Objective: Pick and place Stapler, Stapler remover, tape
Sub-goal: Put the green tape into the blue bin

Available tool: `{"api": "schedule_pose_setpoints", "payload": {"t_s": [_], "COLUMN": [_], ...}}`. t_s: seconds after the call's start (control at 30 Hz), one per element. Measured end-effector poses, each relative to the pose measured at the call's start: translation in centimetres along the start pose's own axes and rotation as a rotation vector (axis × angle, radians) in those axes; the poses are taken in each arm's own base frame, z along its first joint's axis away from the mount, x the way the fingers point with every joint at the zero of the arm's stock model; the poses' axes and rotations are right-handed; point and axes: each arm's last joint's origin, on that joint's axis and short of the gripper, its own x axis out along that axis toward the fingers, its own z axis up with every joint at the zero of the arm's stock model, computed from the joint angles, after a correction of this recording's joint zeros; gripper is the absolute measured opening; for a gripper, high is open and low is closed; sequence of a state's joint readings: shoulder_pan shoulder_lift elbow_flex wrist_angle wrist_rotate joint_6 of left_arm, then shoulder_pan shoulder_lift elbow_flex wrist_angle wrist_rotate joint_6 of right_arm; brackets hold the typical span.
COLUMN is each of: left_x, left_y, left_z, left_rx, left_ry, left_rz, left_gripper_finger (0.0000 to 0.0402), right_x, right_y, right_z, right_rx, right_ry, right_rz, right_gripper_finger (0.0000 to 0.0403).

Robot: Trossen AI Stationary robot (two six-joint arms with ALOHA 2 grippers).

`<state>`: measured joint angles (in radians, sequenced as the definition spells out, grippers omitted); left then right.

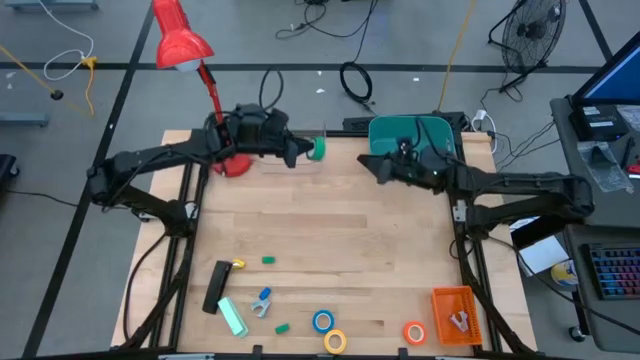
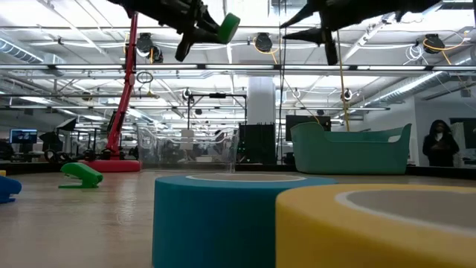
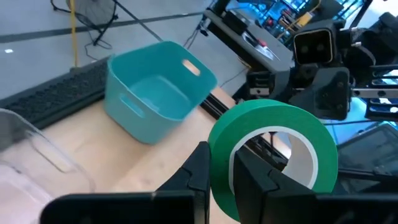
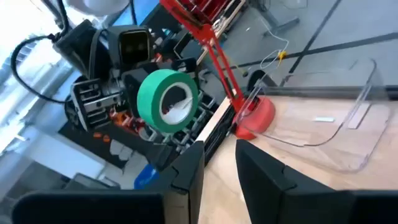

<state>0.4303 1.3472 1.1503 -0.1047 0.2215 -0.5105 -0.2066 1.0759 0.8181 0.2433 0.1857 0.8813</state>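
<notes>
My left gripper point(image 1: 303, 152) is shut on the green tape roll point(image 1: 317, 148) and holds it high above the table's far side, left of the teal bin point(image 1: 410, 135). The roll also shows in the low view point(image 2: 227, 27) and the right wrist view point(image 4: 168, 99). My right gripper point(image 1: 372, 165) hangs open in the air in front of the teal bin, facing the left one. The blue point(image 1: 322, 321), yellow point(image 1: 335, 341) and orange point(image 1: 414, 332) tape rolls lie flat near the near edge. The black stapler point(image 1: 217, 283) and the blue staple remover point(image 1: 262, 300) also lie there. My left gripper holds the green tape roll by the near wall of its ring point(image 3: 222, 163). The wall is pinched between the two fingers, one finger point(image 3: 200, 168) outside and the other point(image 3: 254, 177) in the hole. The roll is lifted clear and stands on edge beyond the fingertips.
A red desk lamp point(image 1: 185, 45) stands at the far left corner beside a clear container point(image 2: 186, 149). An orange tray point(image 1: 452, 315) sits at the near right corner. A light green stapler point(image 1: 233, 316) and small green pieces point(image 1: 268, 260) lie near the near edge. The table's middle is bare wood.
</notes>
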Motion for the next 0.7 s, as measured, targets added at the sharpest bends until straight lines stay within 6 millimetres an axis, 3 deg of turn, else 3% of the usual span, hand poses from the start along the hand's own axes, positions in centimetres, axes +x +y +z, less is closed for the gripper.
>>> {"api": "schedule_pose_setpoints", "payload": {"t_s": [0.2,0.33,0.5,0.7], "left_x": [-0.3,0.1,0.3,1.2], "left_y": [0.9,0.7,0.5,0.7], "left_z": [0.5,0.6,1.0,0.8], "left_rx": [0.020,0.012,-0.010,-0.051], "left_ry": [0.005,0.027,0.024,0.049], "left_rz": [-0.021,-0.126,-0.226,-0.256], "left_gripper_finger": [0.0037,0.0037,0.0037,0.0037], "right_x": [3.0,4.8,5.6,5.7], "right_y": [-0.6,-0.3,-0.2,0.2], "right_z": [0.9,0.7,0.3,0.6], "right_rx": [0.102,0.173,0.185,0.160], "right_ry": [0.038,0.067,0.072,0.048], "right_rz": [0.259,0.460,0.484,0.495], "right_gripper_finger": [0.0128,0.0166,0.0197,0.0203]}}
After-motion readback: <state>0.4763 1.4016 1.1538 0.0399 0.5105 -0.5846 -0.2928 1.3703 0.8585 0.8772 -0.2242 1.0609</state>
